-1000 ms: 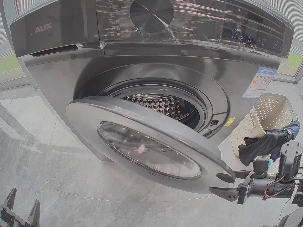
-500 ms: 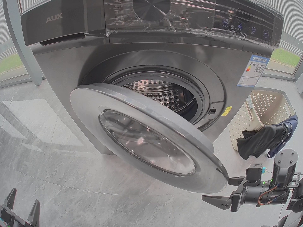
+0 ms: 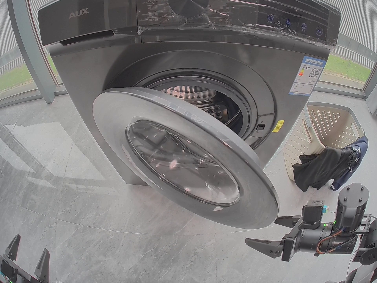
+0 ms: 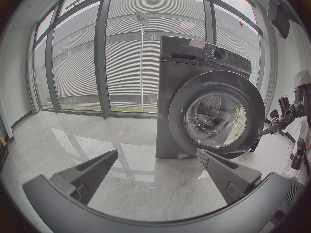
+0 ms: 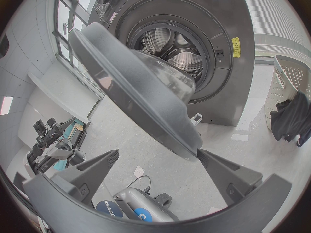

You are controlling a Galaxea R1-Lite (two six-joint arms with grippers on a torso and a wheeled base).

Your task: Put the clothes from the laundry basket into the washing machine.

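The washing machine (image 3: pixel 188 56) is standing on the grey floor (image 3: pixel 78 201) with its round door (image 3: pixel 184 158) swung open toward the robot, showing the steel drum (image 3: pixel 204 99) behind it. To the machine's right, the laundry basket (image 3: pixel 345 113) is sitting on the floor just beside the cabinet. The clothes are hanging over its near rim: a black garment (image 3: pixel 320 169) is drooping down the outside wall, and a blue garment (image 3: pixel 361 148) is lying against it on the far right.

The right gripper (image 3: pixel 263 230) is hovering low at the door's free edge with its jaws spread wide and holding nothing. In the right wrist view the door's rim is sitting just beside one fingertip (image 5: pixel 203 156) — whether the two are touching cannot be told. The clothes are lying well apart from these jaws, off to the side past the door's edge and not between the fingers.

The left gripper (image 4: pixel 156 152) is waiting low at the robot's left, jaws also wide and empty — well apart from the door, and farther from the basket and clothes than the right one.
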